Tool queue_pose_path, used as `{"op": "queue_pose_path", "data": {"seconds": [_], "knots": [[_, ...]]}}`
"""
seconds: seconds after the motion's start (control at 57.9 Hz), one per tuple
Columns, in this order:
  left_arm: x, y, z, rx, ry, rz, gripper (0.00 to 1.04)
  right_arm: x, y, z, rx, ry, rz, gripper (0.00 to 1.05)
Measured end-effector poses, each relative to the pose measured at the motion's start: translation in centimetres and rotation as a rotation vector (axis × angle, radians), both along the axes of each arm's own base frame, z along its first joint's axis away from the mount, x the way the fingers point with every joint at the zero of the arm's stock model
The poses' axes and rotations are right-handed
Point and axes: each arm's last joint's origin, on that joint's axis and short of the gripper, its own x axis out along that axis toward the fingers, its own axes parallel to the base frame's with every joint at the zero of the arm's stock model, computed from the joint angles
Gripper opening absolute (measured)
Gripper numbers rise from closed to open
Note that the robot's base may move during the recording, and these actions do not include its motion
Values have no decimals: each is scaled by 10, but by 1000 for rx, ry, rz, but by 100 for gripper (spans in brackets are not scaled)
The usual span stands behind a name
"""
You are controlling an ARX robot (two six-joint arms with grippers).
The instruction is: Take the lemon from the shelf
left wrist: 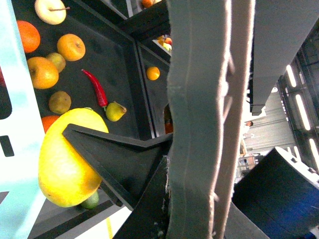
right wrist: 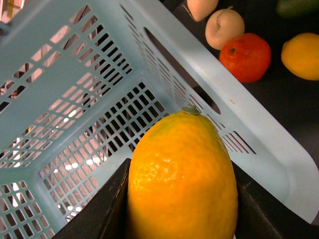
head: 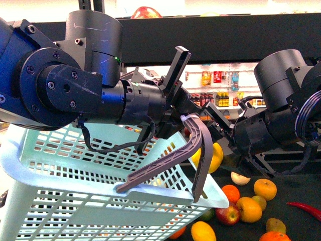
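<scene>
The dimpled, bright yellow oval lemon (right wrist: 182,184) sits clamped between the dark jaws of the right gripper (head: 213,146), which press on both its sides. It hangs in the air, clear of the black metal shelf (head: 296,188) and close to the rim of the pale blue-green slotted plastic basket (head: 75,201); whether it is over the opening I cannot tell. The left gripper (head: 179,93) is at the basket's grey hooped handle (head: 165,164) and the basket hangs tilted from it, but I cannot tell whether those jaws are closed on the handle or merely hooked under it. The pick itself looks done, since the lemon is off the tier and firmly held. What seems left is to carry it over the rim and release it inside the basket, if that is where it belongs. On the tier lie an orange (head: 230,193), a red apple (head: 228,215) and a long red chilli pepper (head: 303,208).
</scene>
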Motion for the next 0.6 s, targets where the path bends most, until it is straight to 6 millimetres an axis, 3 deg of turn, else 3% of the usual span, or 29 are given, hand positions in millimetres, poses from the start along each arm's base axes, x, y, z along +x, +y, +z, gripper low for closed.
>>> {"op": "queue_pose_path", "data": {"seconds": [0.311,0.604], "knots": [[-1,-2,0,-2,1,-19,8,-8,-21,-25,140,87,-102,46],[-1,-2,0,-1,1,-14,8,-10,-5,-26,153,104,-77,46]]}}
